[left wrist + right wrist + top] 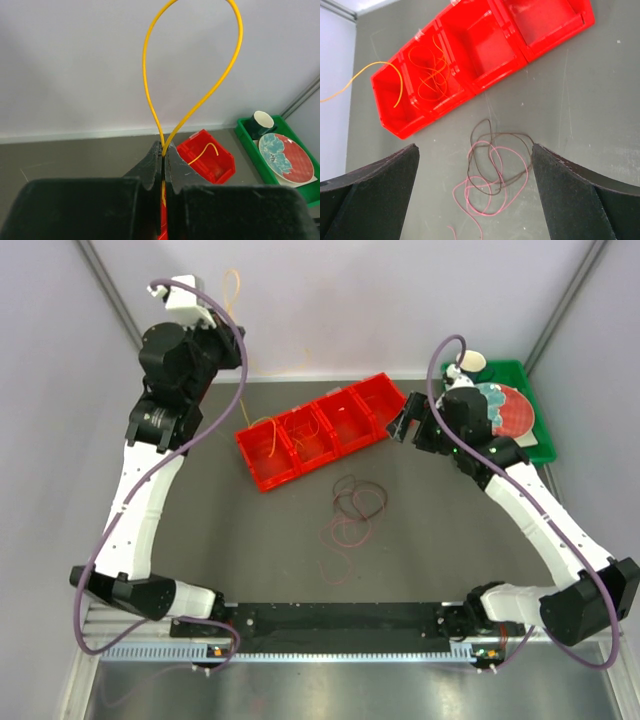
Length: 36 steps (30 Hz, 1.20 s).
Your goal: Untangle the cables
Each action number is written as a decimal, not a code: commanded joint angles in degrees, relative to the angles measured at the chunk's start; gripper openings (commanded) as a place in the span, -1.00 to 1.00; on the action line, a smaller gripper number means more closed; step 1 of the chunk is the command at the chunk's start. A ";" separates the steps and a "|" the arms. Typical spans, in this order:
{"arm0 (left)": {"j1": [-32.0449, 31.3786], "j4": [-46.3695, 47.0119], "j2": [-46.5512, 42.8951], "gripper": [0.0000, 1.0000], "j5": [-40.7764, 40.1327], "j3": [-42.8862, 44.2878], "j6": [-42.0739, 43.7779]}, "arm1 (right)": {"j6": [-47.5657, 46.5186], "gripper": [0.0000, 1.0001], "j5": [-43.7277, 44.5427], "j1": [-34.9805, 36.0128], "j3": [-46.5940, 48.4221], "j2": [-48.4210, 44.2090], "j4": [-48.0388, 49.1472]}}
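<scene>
The left claw (164, 149), raised high at the far left, is clenched on a yellow cable (145, 70) that loops above its fingers and trails down into the end compartment of a red bin (485, 47). The right claw (475, 160) hangs released above tangled dark and pink cables (490, 170) on the table (450, 560) just beside the bin. Thin orange cables (431, 70) lie in the next compartment.

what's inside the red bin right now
The red bin holds tangled orange cables in its second compartment; one yellow cable dips into the end one. The other two look bare, though one is partly cropped.
</scene>
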 commanded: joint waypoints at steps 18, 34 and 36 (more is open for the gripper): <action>2.45 12.78 0.52 -1.00 -6.19 -27.25 -3.84 | 0.80 0.85 -0.58 -0.33 -1.72 -0.58 1.79; 2.54 9.80 9.04 -1.00 -19.72 -31.04 -5.42 | 0.80 0.85 -0.58 -0.33 -1.99 0.12 1.79; 2.54 8.57 10.19 -1.00 -22.18 -30.60 -6.91 | 0.80 0.85 -0.49 -0.33 -1.90 0.30 1.80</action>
